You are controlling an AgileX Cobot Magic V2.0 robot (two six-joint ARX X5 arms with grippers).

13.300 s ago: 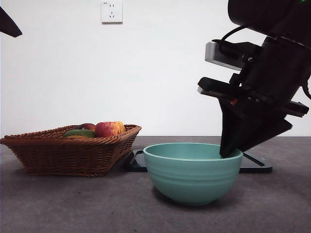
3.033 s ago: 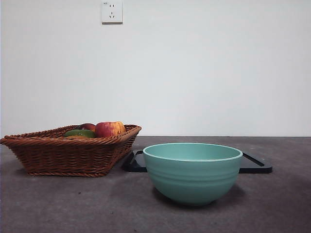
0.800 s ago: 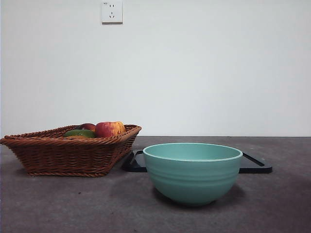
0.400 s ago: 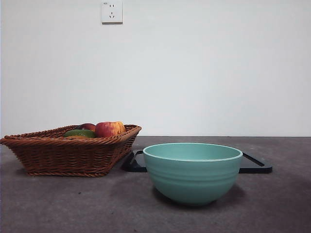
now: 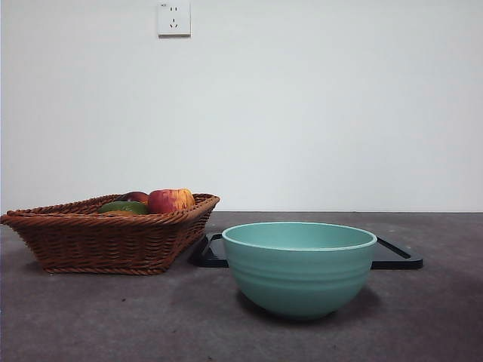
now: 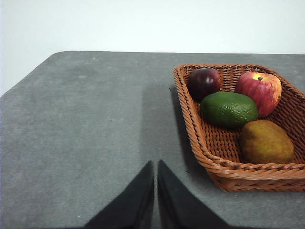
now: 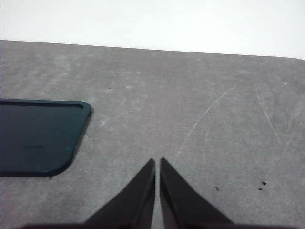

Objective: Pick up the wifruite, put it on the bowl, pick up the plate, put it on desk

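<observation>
The teal-green bowl (image 5: 299, 268) stands upright on the desk (image 5: 113, 317) in the front view, just in front of a flat black tray (image 5: 396, 256). Its inside is hidden, and no wifruite shows in any view. My left gripper (image 6: 156, 164) is shut and empty above bare desk (image 6: 86, 129), beside the wicker basket (image 6: 224, 167). My right gripper (image 7: 157, 162) is shut and empty above bare desk (image 7: 214, 109), with the tray's corner (image 7: 38, 138) off to one side. Neither arm shows in the front view.
The brown wicker basket (image 5: 106, 237) stands left of the bowl. It holds a red-yellow apple (image 6: 258, 91), a dark red fruit (image 6: 204, 82), a green fruit (image 6: 228, 109) and a larger olive-brown fruit (image 6: 266, 142). A white wall stands behind the desk.
None over the last seconds. In the oldest frame a dark arm reached down at the bowl's right rim and a black tip showed top left; both are gone now.
</observation>
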